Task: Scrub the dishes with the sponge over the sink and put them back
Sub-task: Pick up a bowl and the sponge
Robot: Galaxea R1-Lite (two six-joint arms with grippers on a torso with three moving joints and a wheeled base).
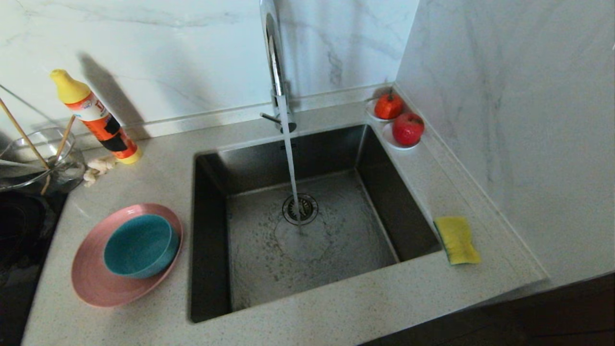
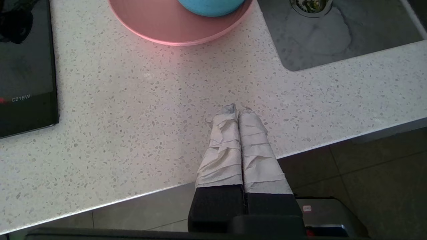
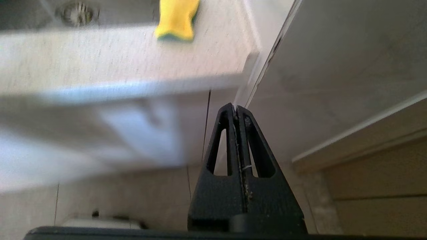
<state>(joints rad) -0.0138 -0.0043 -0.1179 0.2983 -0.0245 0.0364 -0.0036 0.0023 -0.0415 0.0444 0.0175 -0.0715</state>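
Observation:
A pink plate [image 1: 93, 278] lies on the counter left of the sink [image 1: 211, 240], with a teal bowl [image 1: 139, 245] standing in it. Two wooden chopsticks [image 1: 21, 132] lean in a clear glass bowl [image 1: 36, 161] at the far left. The yellow sponge [image 1: 457, 239] rests on the counter right of the sink. Neither arm shows in the head view. My left gripper [image 2: 237, 111], its fingers wrapped in white tape, is shut and empty over the counter's front edge, short of the plate [image 2: 160, 23]. My right gripper [image 3: 235, 108] is shut and empty, below the counter edge, short of the sponge [image 3: 175, 18].
Water runs from the tall chrome tap [image 1: 274, 62] onto the drain strainer [image 1: 300, 209]. An orange bottle [image 1: 93, 115] leans at the back wall. Two red fruits on saucers [image 1: 407, 129] stand in the back right corner. A black hob [image 2: 26, 66] borders the counter on the left.

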